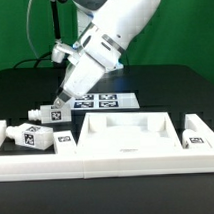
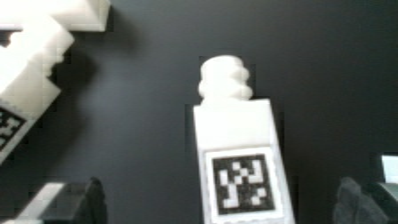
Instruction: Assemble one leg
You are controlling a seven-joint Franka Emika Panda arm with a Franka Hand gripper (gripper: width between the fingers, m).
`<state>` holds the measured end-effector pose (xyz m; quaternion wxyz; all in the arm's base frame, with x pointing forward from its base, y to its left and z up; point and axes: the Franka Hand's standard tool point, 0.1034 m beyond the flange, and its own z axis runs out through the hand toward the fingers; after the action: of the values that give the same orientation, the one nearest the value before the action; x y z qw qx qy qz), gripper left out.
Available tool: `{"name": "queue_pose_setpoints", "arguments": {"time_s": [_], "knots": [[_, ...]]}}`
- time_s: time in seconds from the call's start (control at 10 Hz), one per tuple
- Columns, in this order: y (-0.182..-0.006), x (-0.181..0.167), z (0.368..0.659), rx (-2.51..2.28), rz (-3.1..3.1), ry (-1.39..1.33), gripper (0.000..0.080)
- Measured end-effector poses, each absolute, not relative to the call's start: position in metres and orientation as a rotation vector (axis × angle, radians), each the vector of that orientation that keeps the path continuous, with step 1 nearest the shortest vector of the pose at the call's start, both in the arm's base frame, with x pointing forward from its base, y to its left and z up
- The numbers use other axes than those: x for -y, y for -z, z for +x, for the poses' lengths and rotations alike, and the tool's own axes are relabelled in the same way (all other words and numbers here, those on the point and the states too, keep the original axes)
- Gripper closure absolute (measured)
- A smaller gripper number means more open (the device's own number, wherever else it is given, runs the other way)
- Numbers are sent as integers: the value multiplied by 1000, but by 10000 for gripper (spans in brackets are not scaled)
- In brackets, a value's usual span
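Fingers [image 2: 63, 203] spread either side of the leg [image 2: 237, 150] — white square post, black-and-white tag, knobbly tip

Exterior view overlooks the table [image 1: 164, 78] from farther off; wrist view peers closely down at a shared leg [image 2: 235, 150]

Black matte table [image 1: 169, 78], evenly lit. Behind the table, a plain green backdrop [image 1: 187, 27]. Above the table's far edge, toward the exterior view's left, a dark upright stand [image 1: 58, 19].
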<state>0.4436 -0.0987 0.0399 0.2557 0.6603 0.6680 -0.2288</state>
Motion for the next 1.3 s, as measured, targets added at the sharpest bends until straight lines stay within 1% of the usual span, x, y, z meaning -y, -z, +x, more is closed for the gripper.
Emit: {"name": "queue_pose_setpoints", "arguments": {"time_s": [0.2,0.3,0.4,0.5,0.7,0.8,1.2,1.3], "knots": [[-38,99,440,-1744,1803,655,151],[-32,97,439,-1737,1728,706,151],[-23,105,433,-1764,1652,762,151],[-21,114,427,-1734,1624,824,151],[-19,120,428,-1634,1525,968,151],[-22,118,432,-1591,1489,1005,151],[-22,111,436,-1605,1490,995,151],[-22,112,435,-1603,1490,1002,286]]}}
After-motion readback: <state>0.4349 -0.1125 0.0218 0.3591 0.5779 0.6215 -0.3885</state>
